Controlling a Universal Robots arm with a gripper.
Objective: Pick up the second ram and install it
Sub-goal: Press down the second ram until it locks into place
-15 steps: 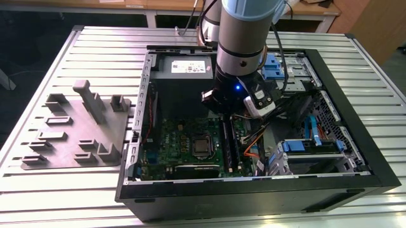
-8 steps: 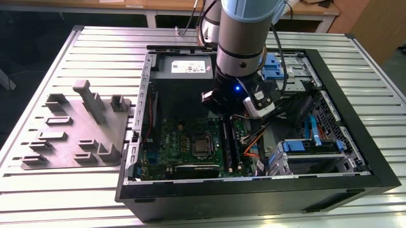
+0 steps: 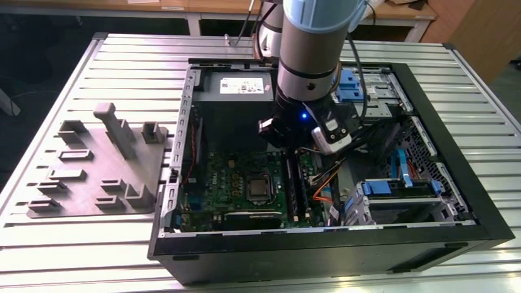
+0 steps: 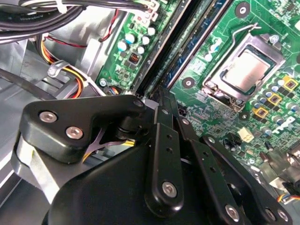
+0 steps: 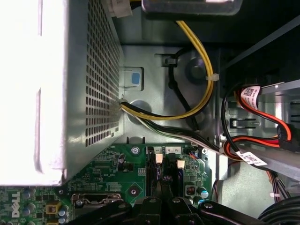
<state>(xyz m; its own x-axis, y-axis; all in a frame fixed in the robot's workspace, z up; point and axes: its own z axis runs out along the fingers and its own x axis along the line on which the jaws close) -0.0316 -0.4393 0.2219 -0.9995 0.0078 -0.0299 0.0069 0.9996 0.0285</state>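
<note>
While my arm stands down inside the open black steel computer case (image 3: 326,235), which sits at the middle of the slatted aluminium table (image 3: 82,79), the entry reads as follows. Item: my black linked gripper (image 4: 161,93), poised over the end of the memory slots. It is closed; I cannot tell whether it is clamped on anything. Item: the second ram (image 4: 200,38), a long, narrow dark blue memory stick. In the second wrist view it lies lengthwise in the slot row on the large green motherboard (image 4: 220,122), beside the silver square processor socket (image 4: 246,70) and just ahead of my tool. Item: a grey plastic tray with upright blocks (image 3: 97,177), near the table's edge on the exterior view's left. Handling note, my judgement: a good install needs the stick square to its slot, pressure straight down and even at both ends, and loose cables kept away. Not determinable: whether the stick is fully seated, whether the slot latches have closed, and the far end of the slots, which my own arm covers in the exterior view.
</note>
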